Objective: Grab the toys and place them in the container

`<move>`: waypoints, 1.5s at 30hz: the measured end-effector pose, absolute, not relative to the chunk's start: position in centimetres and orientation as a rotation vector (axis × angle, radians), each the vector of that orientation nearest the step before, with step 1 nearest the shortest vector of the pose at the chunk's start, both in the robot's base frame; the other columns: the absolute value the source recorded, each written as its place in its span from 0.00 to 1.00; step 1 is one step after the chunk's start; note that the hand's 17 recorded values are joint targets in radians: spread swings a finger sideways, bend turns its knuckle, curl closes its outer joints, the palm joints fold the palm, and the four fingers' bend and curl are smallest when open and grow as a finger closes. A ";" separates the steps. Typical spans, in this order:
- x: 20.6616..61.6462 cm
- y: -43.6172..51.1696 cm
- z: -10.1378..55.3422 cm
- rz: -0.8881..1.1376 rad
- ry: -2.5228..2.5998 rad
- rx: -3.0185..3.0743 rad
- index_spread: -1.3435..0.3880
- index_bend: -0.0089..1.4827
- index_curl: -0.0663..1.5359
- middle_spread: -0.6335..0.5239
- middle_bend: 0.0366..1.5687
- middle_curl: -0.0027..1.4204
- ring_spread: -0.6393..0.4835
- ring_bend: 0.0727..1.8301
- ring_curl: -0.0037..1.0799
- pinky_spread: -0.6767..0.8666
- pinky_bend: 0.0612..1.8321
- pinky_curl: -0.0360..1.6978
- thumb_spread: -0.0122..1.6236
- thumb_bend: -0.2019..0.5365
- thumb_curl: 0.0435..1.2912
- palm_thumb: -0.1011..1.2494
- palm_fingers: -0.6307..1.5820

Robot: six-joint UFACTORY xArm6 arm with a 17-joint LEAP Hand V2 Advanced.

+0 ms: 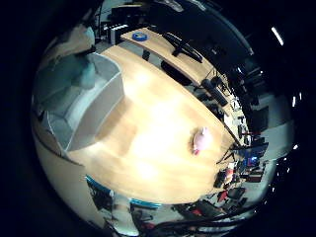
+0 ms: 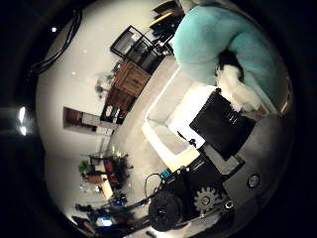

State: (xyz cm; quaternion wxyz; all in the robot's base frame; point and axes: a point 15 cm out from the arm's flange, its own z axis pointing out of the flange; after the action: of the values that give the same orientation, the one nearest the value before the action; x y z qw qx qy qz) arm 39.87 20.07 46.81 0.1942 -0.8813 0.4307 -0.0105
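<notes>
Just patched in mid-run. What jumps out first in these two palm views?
A teal plush toy fills much of the thumb side view, close to the palm, above the white container, with the hand beside it. In the other view a small pink toy lies alone on the wooden table, well apart from the container.

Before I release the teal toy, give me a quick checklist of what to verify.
1. Toy in hand: ok. The teal plush toy fills much of the thumb-side view, close to the palm, with the hand against it.
2. Grip closed round the toy: cannot tell.
3. Container in reach below: ok. The white container sits on the wooden table, open side up.
4. Toy directly over the opening: cannot tell, though it overlaps the container's rim in both views.
5. Toys left to collect: not ok. A pink toy lies on the table, apart from the container.
</notes>
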 end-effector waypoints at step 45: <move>35.3 26.2 45.1 0.109 1.059 -2.730 0.42 0.11 0.46 0.18 0.13 0.41 0.26 0.49 0.42 0.12 0.78 0.30 0.60 0.22 0.44 0.51 0.43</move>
State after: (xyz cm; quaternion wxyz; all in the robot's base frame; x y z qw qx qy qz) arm 35.34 26.24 45.13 0.1052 -0.9265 0.3594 0.0371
